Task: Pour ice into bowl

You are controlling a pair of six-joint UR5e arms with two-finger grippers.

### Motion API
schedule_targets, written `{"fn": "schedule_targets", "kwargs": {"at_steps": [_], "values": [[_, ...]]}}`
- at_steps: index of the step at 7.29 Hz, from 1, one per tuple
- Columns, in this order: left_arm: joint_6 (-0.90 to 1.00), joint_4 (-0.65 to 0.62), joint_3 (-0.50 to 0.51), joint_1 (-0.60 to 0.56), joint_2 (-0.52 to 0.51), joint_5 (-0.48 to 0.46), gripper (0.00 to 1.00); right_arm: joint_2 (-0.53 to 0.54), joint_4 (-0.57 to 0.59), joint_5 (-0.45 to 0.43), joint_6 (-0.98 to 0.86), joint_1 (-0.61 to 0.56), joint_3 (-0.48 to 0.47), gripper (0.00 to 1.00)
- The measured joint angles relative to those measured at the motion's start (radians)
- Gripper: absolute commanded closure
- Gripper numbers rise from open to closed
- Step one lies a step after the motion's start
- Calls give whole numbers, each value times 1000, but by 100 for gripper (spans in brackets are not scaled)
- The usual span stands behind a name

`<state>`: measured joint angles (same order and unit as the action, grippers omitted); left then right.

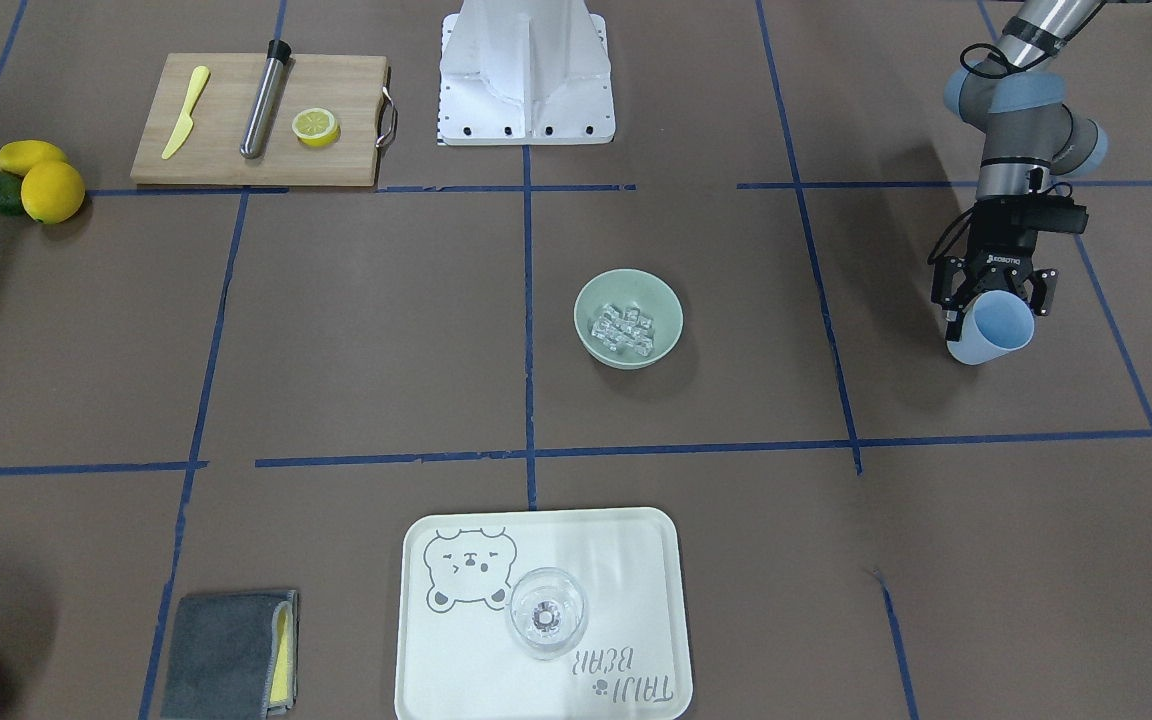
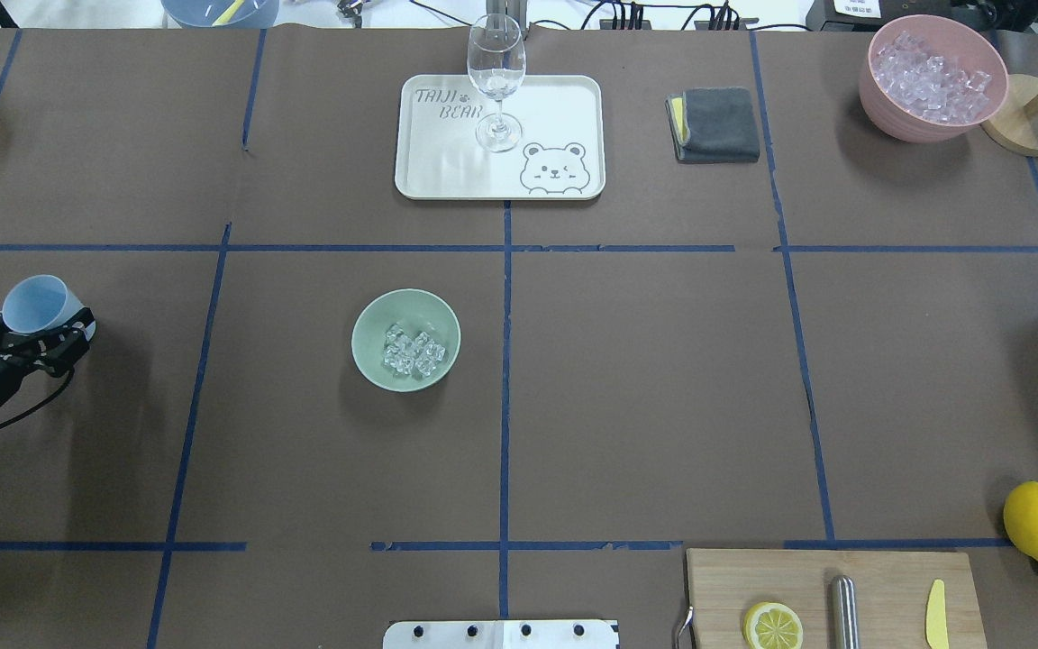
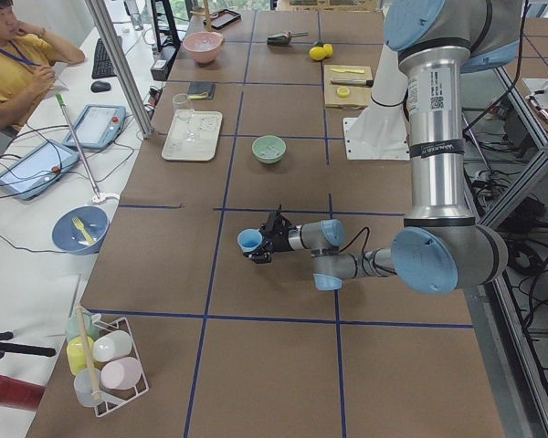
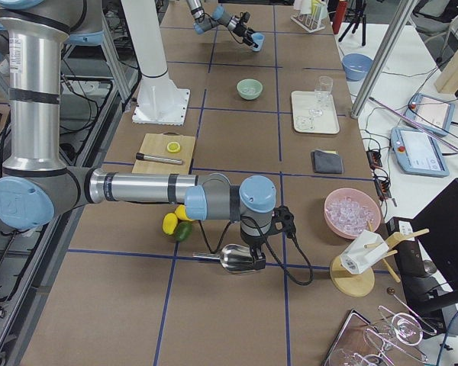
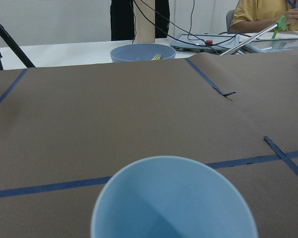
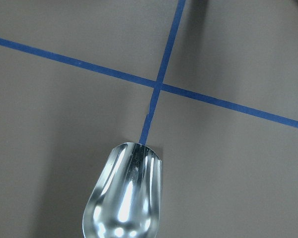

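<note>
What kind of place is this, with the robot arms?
Probably a robot testing lab. The table is gridded with blue tape, the left end effector is opening around a blue cup, and a person sits by tablets alongside.

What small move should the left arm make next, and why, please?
Probably let go of the light blue cup and back away: the ice already lies in the bowl, and the left gripper is opening around that upright, seemingly empty cup.

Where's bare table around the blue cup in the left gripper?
Bare paper under the left gripper and blue cup, and the stretch to the bowl. Also open: between bowl and cutting board. Crowded: far edge with tray, cloth, pink tub.
</note>
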<state>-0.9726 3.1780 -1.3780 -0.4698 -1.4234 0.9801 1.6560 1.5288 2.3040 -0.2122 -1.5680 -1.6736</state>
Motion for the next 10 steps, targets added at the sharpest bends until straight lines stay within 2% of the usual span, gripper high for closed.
{"fn": "schedule_targets", "kwargs": {"at_steps": [4, 6, 10], "values": [[34, 3, -55, -5, 10, 16, 0, -5, 1, 0, 1, -1, 0, 0], [76, 3, -104, -19, 36, 100, 0, -6, 1, 0, 1, -1, 0, 0], [177, -13, -128, -155, 46, 261, 0, -10, 1, 2, 0, -1, 0, 0]]}}
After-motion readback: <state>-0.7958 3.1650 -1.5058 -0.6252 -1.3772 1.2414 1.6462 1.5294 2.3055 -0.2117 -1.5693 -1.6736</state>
